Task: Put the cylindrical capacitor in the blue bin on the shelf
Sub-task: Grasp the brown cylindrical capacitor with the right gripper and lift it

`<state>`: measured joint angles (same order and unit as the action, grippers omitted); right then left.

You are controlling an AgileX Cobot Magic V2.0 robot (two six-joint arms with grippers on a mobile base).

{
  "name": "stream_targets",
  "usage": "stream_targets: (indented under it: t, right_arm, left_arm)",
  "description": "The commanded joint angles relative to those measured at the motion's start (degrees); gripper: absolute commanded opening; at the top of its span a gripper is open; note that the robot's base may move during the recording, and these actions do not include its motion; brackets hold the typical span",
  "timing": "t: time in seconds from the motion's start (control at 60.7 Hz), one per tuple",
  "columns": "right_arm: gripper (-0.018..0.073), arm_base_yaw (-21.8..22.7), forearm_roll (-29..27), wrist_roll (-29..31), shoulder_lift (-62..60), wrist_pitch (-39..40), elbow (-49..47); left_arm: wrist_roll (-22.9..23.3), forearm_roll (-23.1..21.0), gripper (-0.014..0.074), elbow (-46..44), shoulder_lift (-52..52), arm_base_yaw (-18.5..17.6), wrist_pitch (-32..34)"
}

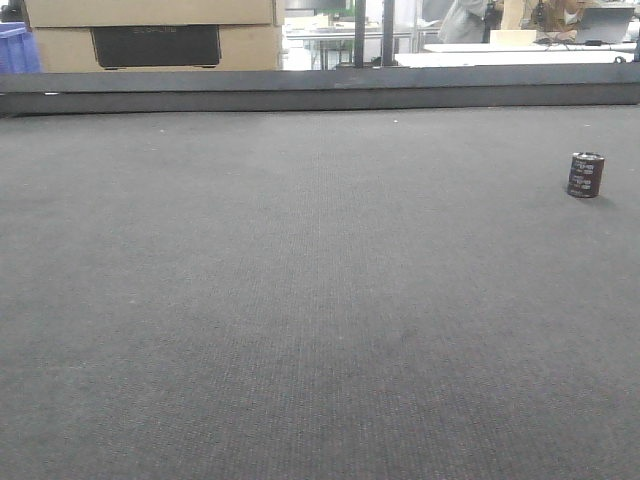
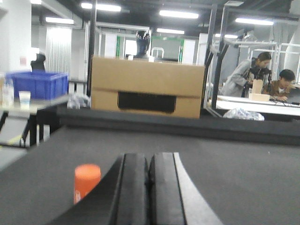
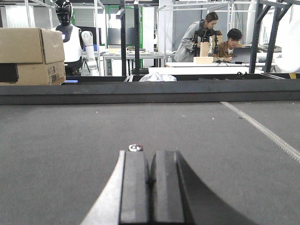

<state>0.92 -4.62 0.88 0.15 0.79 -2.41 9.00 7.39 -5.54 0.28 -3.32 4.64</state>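
Black fingers of the left tool [image 2: 148,161] are pressed tight together with nothing between them, and the right tool [image 3: 151,159] is closed the same way and holds nothing; both sit low over the dark grey counter [image 1: 300,300]. The cylindrical capacitor [image 1: 586,175] stands upright and alone on the counter, far over on the right side in the front view, with no tool touching it. A small orange thing [image 2: 87,180] stands on the counter just left of the left tool, and past the far edge are a cardboard box [image 2: 147,86] and a blue crate [image 2: 40,84].
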Motion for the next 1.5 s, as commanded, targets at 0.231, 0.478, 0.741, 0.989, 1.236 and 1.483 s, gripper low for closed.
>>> stream_targets:
  t: [0.231, 0.478, 0.741, 0.989, 1.236, 1.483]
  right_arm:
    - [0.0079, 0.00, -0.46, 0.15, 6.87, -10.82, -24.46]
    - [0.0569, 0.00, -0.46, 0.15, 23.48, -7.70, -29.92]
    - [0.0571, -0.11, -0.46, 0.15, 40.67, -1.74, -29.80]
    - [0.0571, -0.11, 1.63, 0.15, 60.44, 16.78, -24.27]
    - [0.0571, -0.11, 6.40, 0.15, 81.00, 43.99, -23.44]
    - [0.0571, 0.01, 6.40, 0.15, 97.53, 51.23, -30.35]
  left_arm:
    - [0.02, 5.98, 0.0124, -24.86, 13.34, 0.24, -20.74]
    - [0.02, 4.46, 0.0457, -30.71, 23.78, 0.24, -24.09]
    - [0.02, 0.44, 0.0602, -30.71, 25.19, -1.93, -25.28]
    - [0.02, 0.30, 0.0602, -30.71, 25.19, -2.28, -25.28]
    - [0.02, 0.30, 0.0602, -30.71, 25.19, -2.28, -25.28]
    - [0.02, 0.30, 0.0602, -30.71, 25.19, -2.28, -25.28]
